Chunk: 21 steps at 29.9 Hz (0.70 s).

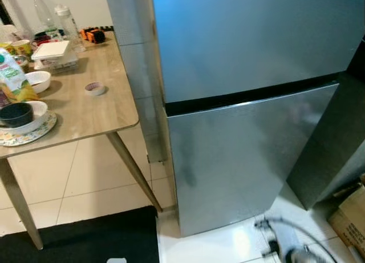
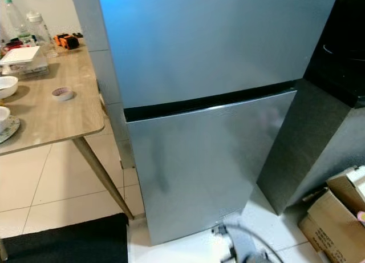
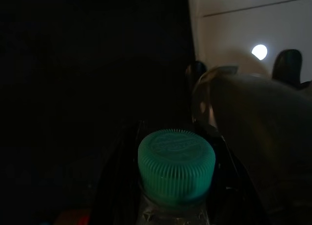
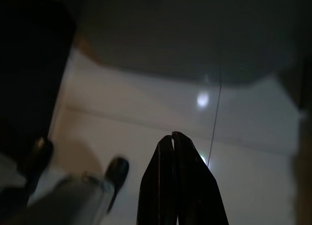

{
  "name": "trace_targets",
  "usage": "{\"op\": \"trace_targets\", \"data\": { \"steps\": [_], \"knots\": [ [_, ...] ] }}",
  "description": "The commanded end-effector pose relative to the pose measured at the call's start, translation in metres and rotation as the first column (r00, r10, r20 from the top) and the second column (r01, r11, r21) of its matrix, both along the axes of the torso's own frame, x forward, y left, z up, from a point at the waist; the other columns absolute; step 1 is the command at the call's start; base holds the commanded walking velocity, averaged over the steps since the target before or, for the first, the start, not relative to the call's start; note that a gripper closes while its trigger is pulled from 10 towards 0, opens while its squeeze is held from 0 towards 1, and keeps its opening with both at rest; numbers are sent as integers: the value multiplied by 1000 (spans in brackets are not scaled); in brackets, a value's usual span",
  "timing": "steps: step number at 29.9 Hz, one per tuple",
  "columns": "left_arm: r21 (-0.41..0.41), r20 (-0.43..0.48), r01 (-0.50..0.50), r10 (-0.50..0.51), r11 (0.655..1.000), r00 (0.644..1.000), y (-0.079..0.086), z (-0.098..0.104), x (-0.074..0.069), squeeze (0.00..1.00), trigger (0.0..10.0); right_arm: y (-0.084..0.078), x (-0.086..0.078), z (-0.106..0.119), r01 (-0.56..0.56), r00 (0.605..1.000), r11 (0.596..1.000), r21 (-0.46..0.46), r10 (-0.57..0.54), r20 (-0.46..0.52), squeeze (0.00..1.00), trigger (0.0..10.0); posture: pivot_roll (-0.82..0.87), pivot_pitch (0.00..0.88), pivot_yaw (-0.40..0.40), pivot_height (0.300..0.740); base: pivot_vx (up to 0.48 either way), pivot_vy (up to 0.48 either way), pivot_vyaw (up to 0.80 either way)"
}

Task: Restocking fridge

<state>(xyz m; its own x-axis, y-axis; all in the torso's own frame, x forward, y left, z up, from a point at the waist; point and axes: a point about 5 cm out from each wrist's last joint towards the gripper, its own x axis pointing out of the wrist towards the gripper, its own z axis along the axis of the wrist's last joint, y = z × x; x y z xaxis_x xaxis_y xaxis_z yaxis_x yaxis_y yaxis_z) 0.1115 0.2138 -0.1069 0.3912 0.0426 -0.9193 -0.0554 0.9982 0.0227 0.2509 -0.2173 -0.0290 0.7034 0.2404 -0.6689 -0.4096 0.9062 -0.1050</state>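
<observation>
Fridge doors are both closed in front of you: the silver upper door meets the lower door at a dark seam running across the middle of the head view, and the appliance fills everything from about 10 o'clock round to 4 o'clock. At 9 o'clock you have a wooden table on slanted legs, its corner just beside the fridge's left side. On it you can see a small roll of tape near the table's fridge-side edge, a white bowl, a dark bowl set in another white bowl on a patterned plate, a flat white box, and two clear bottles at the far edge by the wall. A black mat lies on the pale tile floor at 7 o'clock. At 4 o'clock you have cardboard boxes on the floor beside a dark cabinet.

Your left gripper is clamped on a clear bottle with a green ribbed cap; the cap stands between the two black fingers, and the surroundings there are too dark to read.

Your right gripper points down at the white tiles, its fingertips pressed together with nothing between them.
</observation>
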Motion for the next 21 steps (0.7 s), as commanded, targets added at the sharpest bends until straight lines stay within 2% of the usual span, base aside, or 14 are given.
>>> {"op": "trace_targets", "data": {
  "steps": [1,2,3,4,5,6,7,8,9,10,14,16,19,21],
  "knots": [
    [17,-5,-12,12,1000,1000,8,1,-3,0,10000,0,-3,-1,-6,1000,1000,25,6,-6,0,10000,-109,0,34,740,0,0,0],
    [18,-6,-13,13,1000,1000,8,1,-3,0,10000,12,20,20,-95,993,983,159,84,77,0,10000,-108,0,32,740,0,0,0],
    [18,-7,-13,13,1000,1000,8,0,-4,0,10000,25,37,43,-223,970,933,282,183,163,0,10000,-108,0,32,740,0,0,0],
    [18,-7,-13,13,1000,1000,8,0,-4,0,10000,25,37,43,-223,970,933,282,183,163,0,10000,-108,0,32,740,0,0,0],
    [19,-7,-14,14,1000,1000,8,0,-4,0,10000,35,47,59,-331,937,874,356,261,230,0,10000,-106,0,29,740,0,0,0],
    [19,-7,-14,14,1000,1000,8,0,-4,0,10000,43,54,75,-429,898,809,401,334,287,549,10000,-106,0,29,740,0,0,0],
    [19,-8,-14,15,1000,1000,8,0,-4,0,10000,47,59,85,-478,874,771,421,368,318,835,10000,-106,0,29,740,0,0,0],
    [19,-8,-14,15,1000,1000,8,0,-4,0,10000,47,59,85,-478,874,771,421,368,318,835,10000,-106,0,29,740,0,0,0],
    [18,-7,-15,15,1000,1000,8,0,-5,0,10000,51,64,95,-519,850,738,432,395,348,1000,10000,-106,0,29,740,0,0,0],
    [18,-7,-15,15,1000,1000,8,0,-5,0,10000,51,64,95,-519,850,738,432,395,348,1000,10000,-106,0,29,740,0,0,0],
    [17,-7,-15,15,1000,1000,7,0,-5,0,10000,57,78,124,-600,790,669,439,407,459,1000,10000,-106,0,29,740,0,0,0],
    [18,-7,-19,19,1000,1000,10,0,-6,0,10000,59,89,152,-644,741,631,433,374,558,1000,10000,-106,0,29,740,0,0,0],
    [17,-8,-19,20,1000,1000,10,0,-7,0,10000,61,91,160,-674,713,613,413,392,582,1000,10000,-106,0,29,740,0,0,0],
    [13,-7,-17,17,1000,1000,6,0,-6,0,10000,62,90,170,-727,664,562,395,427,614,1000,10000,-106,0,22,740,0,0,0]
  ]
}}
